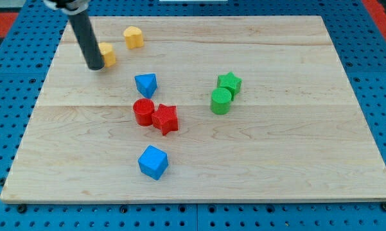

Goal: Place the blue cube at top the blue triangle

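The blue cube (pixel 153 162) lies near the view's bottom, left of centre. The blue triangle (pixel 146 84) lies higher up, well above the cube. Between them sit a red cylinder (pixel 142 111) and a red star (pixel 165 118), touching each other. My tip (pixel 95 66) is at the view's upper left, touching the left side of a yellow block (pixel 107 54), far from the blue cube and to the left of the blue triangle.
A second yellow block (pixel 133 37) lies near the view's top. A green star (pixel 229 83) and a green cylinder (pixel 221 101) touch each other right of centre. The wooden board (pixel 295 167) sits on a blue pegboard (pixel 379 77).
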Robot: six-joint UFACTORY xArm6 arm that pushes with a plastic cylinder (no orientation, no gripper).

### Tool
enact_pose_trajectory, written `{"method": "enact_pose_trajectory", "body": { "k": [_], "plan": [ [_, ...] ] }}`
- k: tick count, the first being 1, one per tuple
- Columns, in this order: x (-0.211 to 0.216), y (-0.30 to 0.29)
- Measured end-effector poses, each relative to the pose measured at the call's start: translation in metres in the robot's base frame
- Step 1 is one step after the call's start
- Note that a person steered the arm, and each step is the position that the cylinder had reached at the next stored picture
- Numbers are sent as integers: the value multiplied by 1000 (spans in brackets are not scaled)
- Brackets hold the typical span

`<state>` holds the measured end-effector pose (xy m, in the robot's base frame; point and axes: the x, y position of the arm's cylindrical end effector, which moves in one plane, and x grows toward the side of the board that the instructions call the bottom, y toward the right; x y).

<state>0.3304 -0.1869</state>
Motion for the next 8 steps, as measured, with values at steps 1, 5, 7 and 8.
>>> {"method": "enact_pose_trajectory", "body": {
  "k": [1,5,7,8],
  "plan": [
    [-22,4],
    [156,-4],
    [271,123],
    [249,177]
  ]
}}
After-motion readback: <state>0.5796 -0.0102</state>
